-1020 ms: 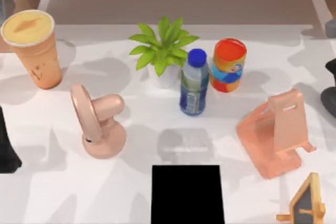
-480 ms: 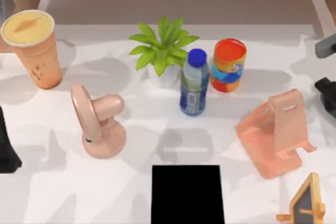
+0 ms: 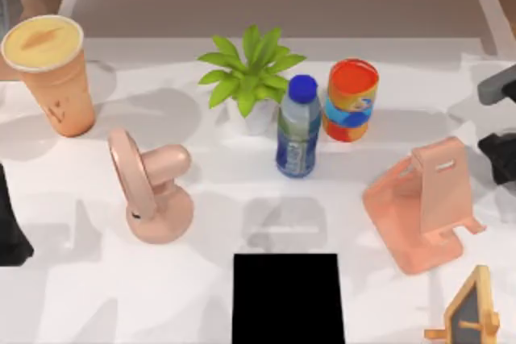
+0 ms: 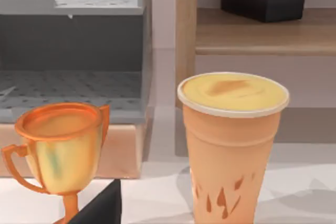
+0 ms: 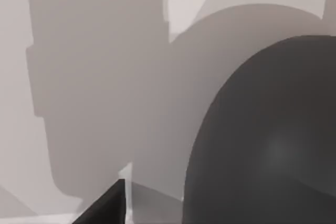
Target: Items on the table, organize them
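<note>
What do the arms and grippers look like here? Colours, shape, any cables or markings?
Little shows. In the top view the left arm is a plain matte black block at the table's left edge. The right arm at the right edge has a grey piece above a black one. The left wrist view shows a black, angular left gripper fingertip. No cables or markings are visible.

Cup [image 3: 50, 70]: one. Fan [image 3: 149, 187]: one. Potted plant [image 3: 250, 78]: one. Bottle [image 3: 297, 126]: one. Can [image 3: 351, 100]: one. Phone stand [image 3: 423, 203]: one. Trophy [image 4: 60, 153]: one. Mouse [image 5: 268, 140]: one.
</note>
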Motion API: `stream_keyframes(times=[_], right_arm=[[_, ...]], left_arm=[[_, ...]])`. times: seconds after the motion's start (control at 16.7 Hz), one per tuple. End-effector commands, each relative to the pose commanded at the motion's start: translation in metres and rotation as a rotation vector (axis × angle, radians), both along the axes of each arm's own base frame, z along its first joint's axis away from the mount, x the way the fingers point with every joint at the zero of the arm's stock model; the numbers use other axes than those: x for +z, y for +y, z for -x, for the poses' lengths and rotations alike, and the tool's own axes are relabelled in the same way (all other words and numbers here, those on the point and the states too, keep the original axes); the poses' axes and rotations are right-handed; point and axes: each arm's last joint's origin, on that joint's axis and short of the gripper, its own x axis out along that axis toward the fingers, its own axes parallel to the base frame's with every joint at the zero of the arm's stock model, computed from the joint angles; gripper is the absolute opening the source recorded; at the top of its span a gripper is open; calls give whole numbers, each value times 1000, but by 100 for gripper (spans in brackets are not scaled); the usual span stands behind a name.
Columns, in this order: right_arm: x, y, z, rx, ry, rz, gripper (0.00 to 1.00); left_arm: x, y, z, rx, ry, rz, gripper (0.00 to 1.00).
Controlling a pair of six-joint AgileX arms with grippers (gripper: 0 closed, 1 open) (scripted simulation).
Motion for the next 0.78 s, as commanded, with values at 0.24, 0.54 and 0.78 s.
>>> stream_keyframes(times=[0.24, 0.54, 0.78], right_arm=[[0, 0, 0, 0, 0, 0, 70], [0, 0, 0, 0, 0, 0, 32], [0, 0, 0, 0, 0, 0, 2]], left_arm=[[0, 0, 0, 0, 0, 0, 100], [0, 0, 0, 0, 0, 0, 100], [0, 0, 0, 0, 0, 0, 100]])
